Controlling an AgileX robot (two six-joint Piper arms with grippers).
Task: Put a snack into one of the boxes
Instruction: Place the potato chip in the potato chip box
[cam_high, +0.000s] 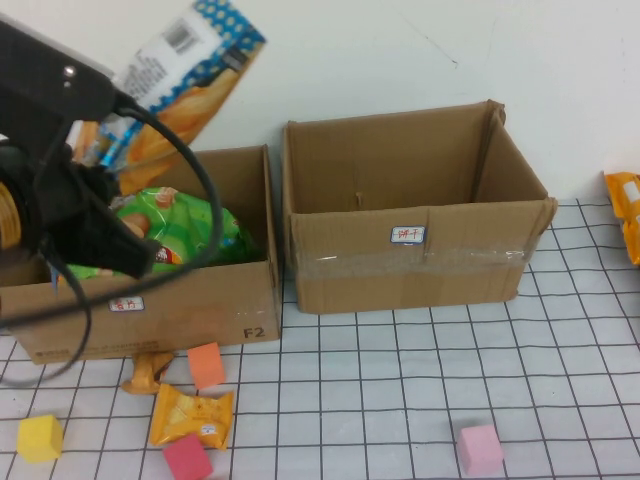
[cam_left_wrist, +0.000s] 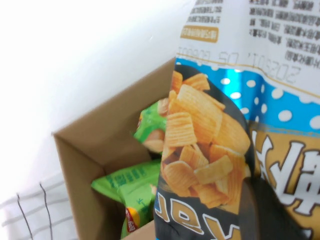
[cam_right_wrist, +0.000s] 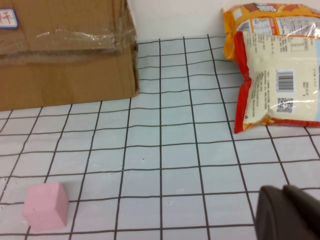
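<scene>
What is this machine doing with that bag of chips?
The left gripper holds a blue and white chip bag above the lower cardboard box, which already contains green snack bags. The bag is not yet inside. The right gripper is shut and empty, low over the table near a pink cube.

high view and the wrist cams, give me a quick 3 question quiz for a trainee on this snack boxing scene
1. True or false: the left gripper holds the blue chip bag above the lower box.
2. What already lies in that box? A) green snack bags B) pink cube C) nothing
3. Where is the right gripper?

Key
1. True.
2. A.
3. Shut, low over the gridded table, near the orange-red snack bag, beside the taller taped box.
</scene>
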